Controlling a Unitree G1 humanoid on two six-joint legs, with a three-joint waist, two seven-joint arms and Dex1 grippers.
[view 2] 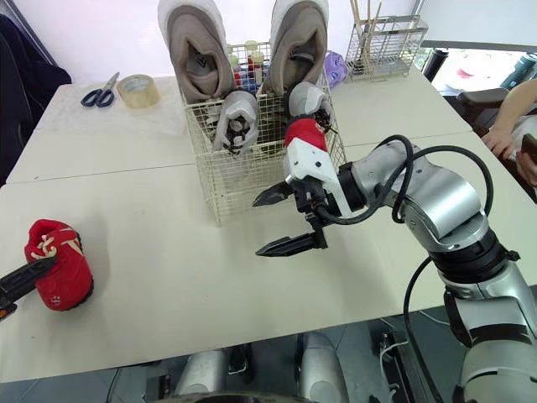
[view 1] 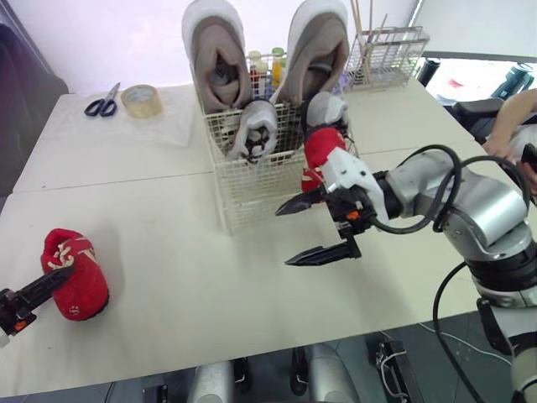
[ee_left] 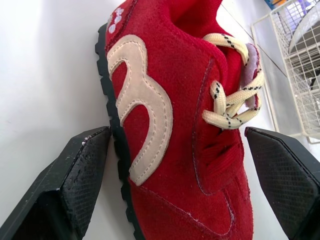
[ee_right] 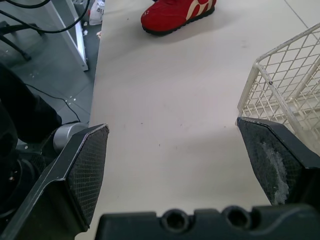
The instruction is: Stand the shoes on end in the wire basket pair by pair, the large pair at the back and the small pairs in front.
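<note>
Left wrist view: red shoe (ee_left: 165,90) lay on tabletop (view 1: 185,277), well left of basket (view 1: 252,189), straddled by released left hand (ee_left: 176,145). Right hand (view 1: 283,238) released, empty, beside basket. Step judged: grasping final shoe; next called for clenching, then lifting.

The right arm (view 1: 474,206) wears rounded silver-grey shells with black joints. A white housing (view 1: 348,172) sits just behind the right claw (view 1: 285,237), and black cables (view 1: 435,312) loop around the arm behind it. Each claw, the left claw (ee_left: 175,131) included, has two black wedge-shaped fingers (ee_right: 87,170) with cross-hatched pads (ee_left: 280,170). Two screw holes (ee_right: 175,218) mark the black bar (ee_right: 200,225) at the right claw's base.
</note>
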